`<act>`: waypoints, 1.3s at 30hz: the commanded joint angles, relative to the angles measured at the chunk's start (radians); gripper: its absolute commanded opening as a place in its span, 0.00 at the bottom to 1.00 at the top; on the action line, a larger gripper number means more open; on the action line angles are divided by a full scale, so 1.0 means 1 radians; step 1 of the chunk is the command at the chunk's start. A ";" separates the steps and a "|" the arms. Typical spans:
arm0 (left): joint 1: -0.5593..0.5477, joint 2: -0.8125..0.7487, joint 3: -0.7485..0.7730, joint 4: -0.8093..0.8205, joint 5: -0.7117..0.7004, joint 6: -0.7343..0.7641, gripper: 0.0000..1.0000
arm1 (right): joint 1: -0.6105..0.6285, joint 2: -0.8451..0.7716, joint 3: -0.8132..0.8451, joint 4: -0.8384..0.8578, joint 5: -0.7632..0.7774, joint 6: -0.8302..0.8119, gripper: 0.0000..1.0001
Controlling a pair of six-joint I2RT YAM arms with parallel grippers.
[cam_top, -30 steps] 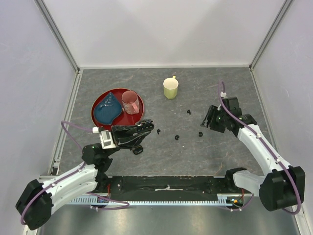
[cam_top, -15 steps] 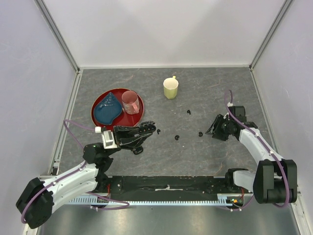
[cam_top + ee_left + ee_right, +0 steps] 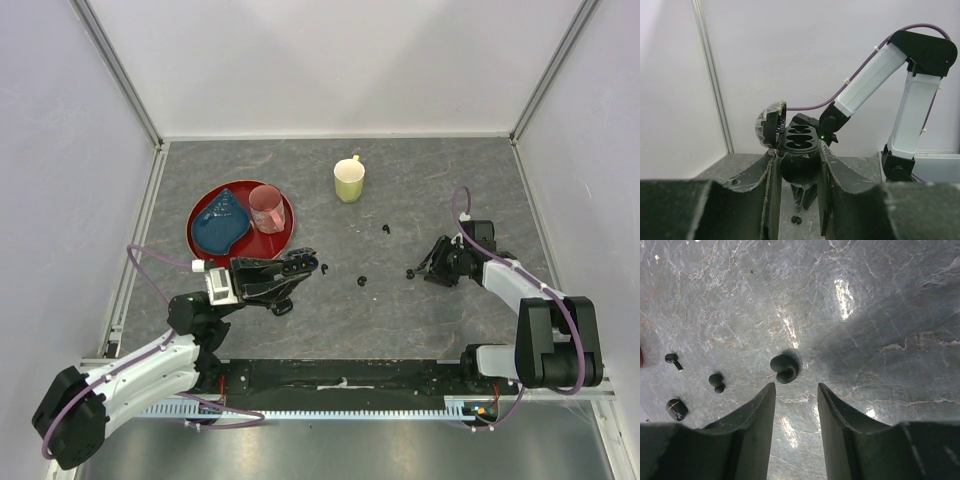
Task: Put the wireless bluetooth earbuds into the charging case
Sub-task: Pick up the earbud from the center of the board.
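My right pincer [image 3: 796, 386], tips apart and empty, sits just short of the tiny black bean-shaped earbud [image 3: 785, 369]; squeezing here could flick it away; my left pincer [image 3: 797, 156] grips the black charging case [image 3: 799, 139].

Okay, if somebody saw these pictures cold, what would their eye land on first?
Probably the left gripper, holding up a charging case with its lid swung open, left of centre. Next comes the right gripper, low over the table with open jaws just short of one tiny black earbud. The red plate at the left and the yellow mug at the back add the brightest colour.
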 commanded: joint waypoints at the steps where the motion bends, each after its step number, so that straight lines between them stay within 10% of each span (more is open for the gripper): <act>1: -0.004 -0.036 0.024 0.009 -0.009 0.004 0.02 | -0.002 0.022 -0.004 0.092 -0.025 0.016 0.46; 39: -0.004 -0.023 0.026 -0.006 -0.022 -0.002 0.02 | 0.026 0.090 -0.052 0.161 -0.018 0.037 0.35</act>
